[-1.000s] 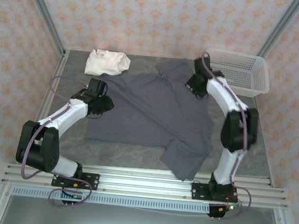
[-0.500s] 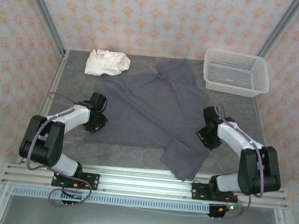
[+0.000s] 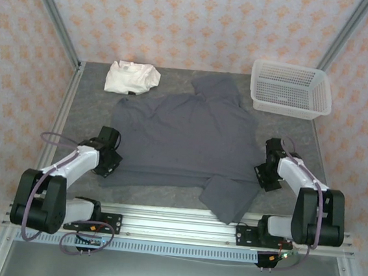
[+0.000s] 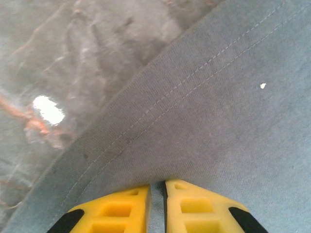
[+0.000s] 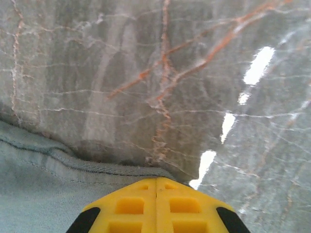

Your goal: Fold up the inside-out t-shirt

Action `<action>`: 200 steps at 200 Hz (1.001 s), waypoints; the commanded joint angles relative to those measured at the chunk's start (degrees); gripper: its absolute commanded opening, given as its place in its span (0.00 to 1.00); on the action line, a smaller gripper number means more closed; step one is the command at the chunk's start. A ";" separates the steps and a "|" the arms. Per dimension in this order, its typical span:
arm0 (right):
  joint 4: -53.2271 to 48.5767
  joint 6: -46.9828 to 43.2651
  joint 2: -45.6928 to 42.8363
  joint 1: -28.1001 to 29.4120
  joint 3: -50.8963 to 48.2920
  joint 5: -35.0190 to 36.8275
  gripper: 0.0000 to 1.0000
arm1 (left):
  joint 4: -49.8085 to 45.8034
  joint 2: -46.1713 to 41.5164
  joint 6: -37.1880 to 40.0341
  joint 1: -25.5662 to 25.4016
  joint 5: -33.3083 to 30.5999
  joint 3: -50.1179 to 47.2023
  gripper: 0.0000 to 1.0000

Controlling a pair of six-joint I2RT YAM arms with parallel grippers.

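T-shirt (image 3: 184,131) between left tool (image 4: 156,191) and right tool (image 5: 156,187), edge at right tip only.

White arms (image 3: 71,163) with black joints, mauve cables, and yellow-tipped black pincer fingers (image 4: 114,211).

We look onto a table (image 3: 177,77) topped in grey marble-look stone with thin orange and white veins, where bright patches of light (image 5: 257,65) glint off the surface. Walls (image 3: 195,21) papered in pale pink with a small orange motif enclose three sides, with metal posts (image 3: 54,14) rising from the far corners and a ribbed aluminium rail (image 3: 182,226) along the near edge.
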 commanded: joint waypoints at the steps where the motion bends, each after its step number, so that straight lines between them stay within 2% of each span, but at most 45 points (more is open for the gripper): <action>1: 1.09 -3.55 -5.82 -0.32 0.75 -0.86 0.00 | -3.13 -3.49 1.69 0.84 -3.38 0.47 0.23; 22: 10.71 -11.79 -10.34 3.88 6.71 -9.76 0.05 | -0.29 -7.34 8.97 0.67 -3.73 8.77 0.37; 40: 15.70 -17.64 -6.38 12.15 16.36 -8.17 0.11 | 2.08 -6.35 14.25 0.58 -5.44 17.86 0.45; 59: 13.93 -26.75 7.44 18.40 31.62 -4.53 0.13 | 2.02 0.46 17.63 0.81 -10.24 28.16 0.49; 72: 10.76 -29.27 18.17 19.37 42.34 -3.32 0.08 | 0.50 8.02 19.13 2.15 -11.49 35.57 0.49; 90: 10.40 -30.14 30.62 19.59 52.88 -6.09 0.05 | 2.46 18.64 21.75 4.78 -6.50 43.40 0.49; 113: 9.70 -31.34 41.77 20.69 61.47 -8.99 0.07 | 7.72 30.75 26.71 6.18 1.42 51.64 0.54; 139: 6.47 -33.74 47.50 21.56 64.77 -11.35 0.16 | 3.82 43.07 34.53 6.91 3.28 63.84 0.59; 168: 6.74 -36.38 45.48 21.66 59.49 -10.67 0.36 | -1.69 52.24 44.74 6.91 3.74 74.08 0.65; 200: 2.73 -38.25 44.41 21.70 58.24 -10.47 0.37 | -11.55 60.95 51.78 6.95 -1.12 85.11 0.67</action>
